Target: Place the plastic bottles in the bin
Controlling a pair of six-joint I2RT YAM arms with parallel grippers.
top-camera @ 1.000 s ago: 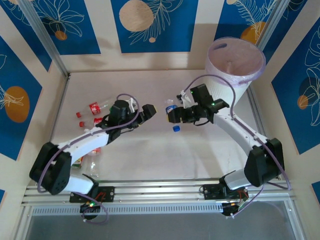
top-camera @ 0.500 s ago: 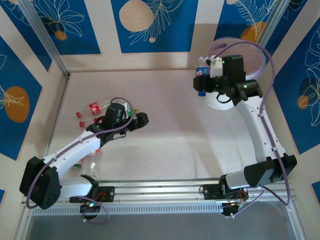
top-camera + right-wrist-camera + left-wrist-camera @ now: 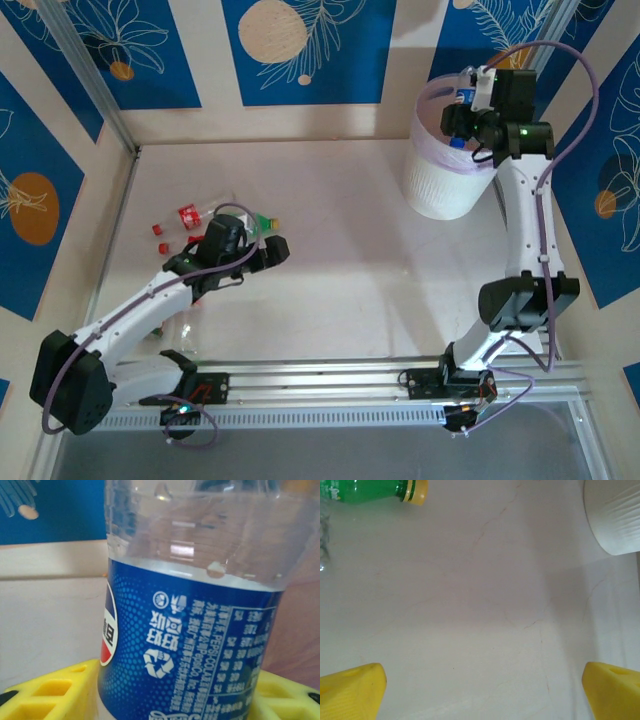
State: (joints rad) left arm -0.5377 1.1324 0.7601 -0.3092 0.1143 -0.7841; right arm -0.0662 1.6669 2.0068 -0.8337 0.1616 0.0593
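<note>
my right gripper pinching the blue-labelled bottle over the bin, far right, my left gripper spread wide above the table, green bottle near it

Your left arm reaches low from the lower left of the frame, and the left gripper at centre-left has its jaws spread wide. Your right arm stretches up the right side, and the right gripper at the upper right clamps the blue-labelled bottle.
</note>
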